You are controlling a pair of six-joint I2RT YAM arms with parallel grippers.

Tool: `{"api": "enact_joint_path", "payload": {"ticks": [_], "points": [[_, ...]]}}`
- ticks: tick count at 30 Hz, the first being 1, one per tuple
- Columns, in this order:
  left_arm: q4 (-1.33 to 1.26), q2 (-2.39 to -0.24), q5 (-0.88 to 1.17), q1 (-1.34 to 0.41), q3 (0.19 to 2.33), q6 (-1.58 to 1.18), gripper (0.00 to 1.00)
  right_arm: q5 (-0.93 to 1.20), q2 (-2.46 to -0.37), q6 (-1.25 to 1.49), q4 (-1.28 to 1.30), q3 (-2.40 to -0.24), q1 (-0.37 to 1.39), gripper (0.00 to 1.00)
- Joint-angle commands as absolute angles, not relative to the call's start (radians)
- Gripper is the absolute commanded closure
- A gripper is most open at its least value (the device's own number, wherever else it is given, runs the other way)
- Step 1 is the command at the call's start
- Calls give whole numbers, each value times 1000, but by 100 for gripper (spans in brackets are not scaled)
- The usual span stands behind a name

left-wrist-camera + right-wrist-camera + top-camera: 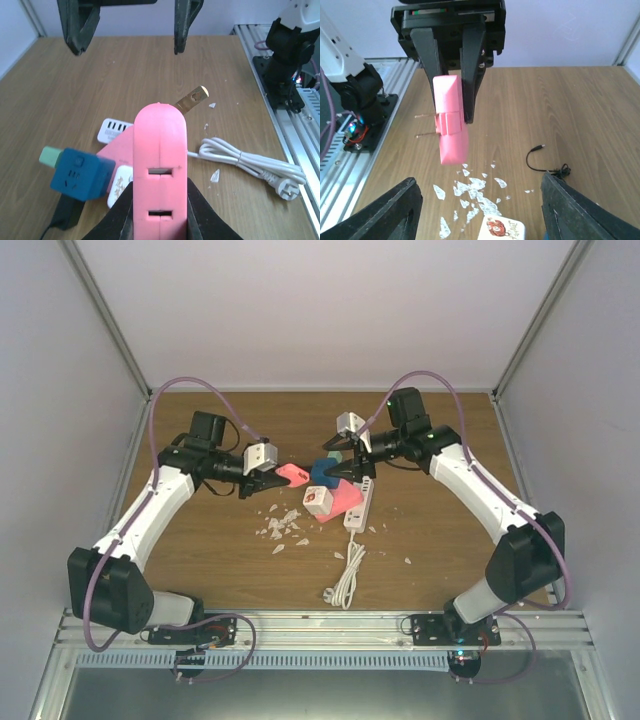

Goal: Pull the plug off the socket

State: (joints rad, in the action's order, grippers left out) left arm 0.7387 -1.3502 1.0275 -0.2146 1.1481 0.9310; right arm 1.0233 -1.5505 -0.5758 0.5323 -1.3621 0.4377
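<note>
My left gripper [160, 200] is shut on a pink plug [160, 150] and holds it in the air, its brass prongs [192, 99] bare and clear of any socket. It also shows in the top view [292, 474] and the right wrist view [450, 120]. The white power strip [358, 505] lies on the table, with a blue cube adapter [325, 472], a pink flat piece [345, 498] and a white adapter [318, 498] beside it. My right gripper [338, 452] is open and empty, hovering over that cluster [479, 200].
A coiled white cable with its plug [348, 578] lies towards the near edge. White chips [282, 525] are scattered on the wooden table [200, 550]. A thin black cable [545, 160] lies at the back. White walls enclose the sides.
</note>
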Motion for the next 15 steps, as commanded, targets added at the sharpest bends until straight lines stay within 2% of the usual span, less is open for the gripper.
{"api": "enact_joint_path", "payload": {"ticks": [1, 15], "points": [[703, -1347, 1089, -250, 1200, 921, 95, 1106, -1558, -542, 563, -1408, 445, 36], [644, -1370, 1079, -296, 1209, 871, 97, 1086, -1583, -453, 493, -1406, 509, 48]]}}
